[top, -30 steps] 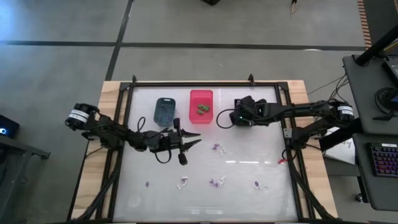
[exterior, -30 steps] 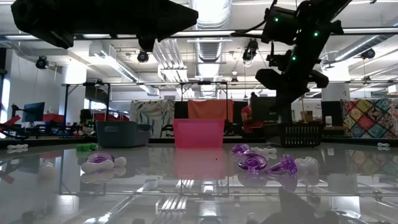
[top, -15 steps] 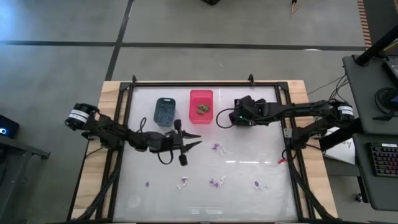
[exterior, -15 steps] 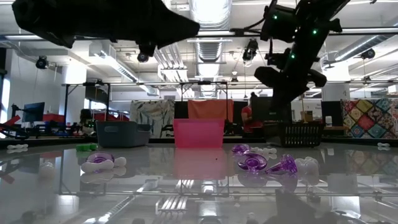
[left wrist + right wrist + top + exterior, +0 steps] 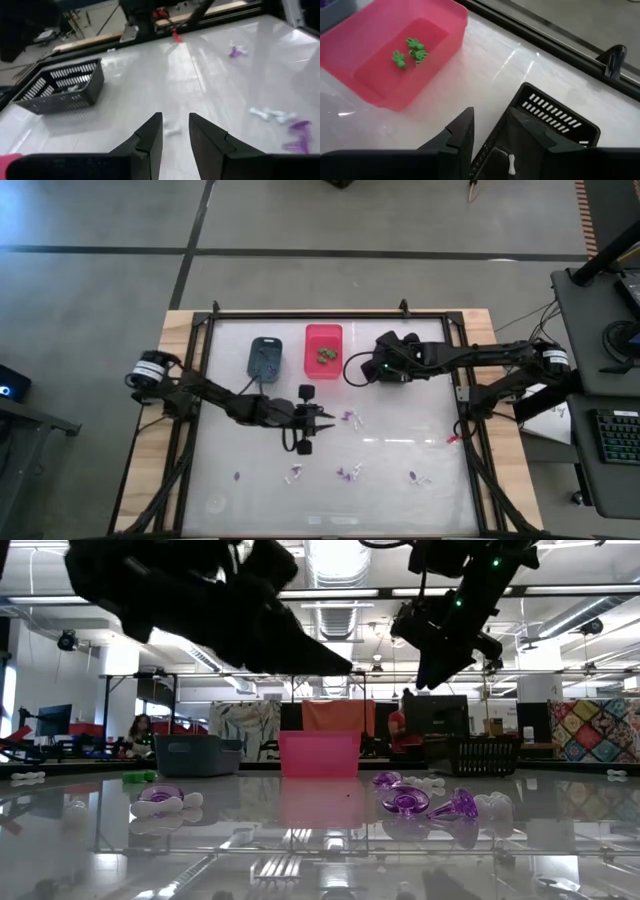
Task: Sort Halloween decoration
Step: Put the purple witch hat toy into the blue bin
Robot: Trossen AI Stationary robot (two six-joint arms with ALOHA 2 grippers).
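Reaching right, the left gripper (image 5: 322,418) hovers narrowly parted, empty; green trinkets (image 5: 410,51) lie in the pink bin (image 5: 323,338), purple trinkets (image 5: 349,473) remain scattered.

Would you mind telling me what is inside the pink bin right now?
The pink bin holds a few small green trinkets lying close together on its floor. Nothing else shows inside; its near wall hides a strip of the floor.

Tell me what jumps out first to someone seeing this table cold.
The bright pink bin at the table's back edge, with green trinkets inside, stands out between a blue-grey bin and a black basket. The right gripper hangs over that basket, jaws apart, a small white piece inside it. Purple and white trinkets lie scattered on the glossy tabletop, the left gripper above them.
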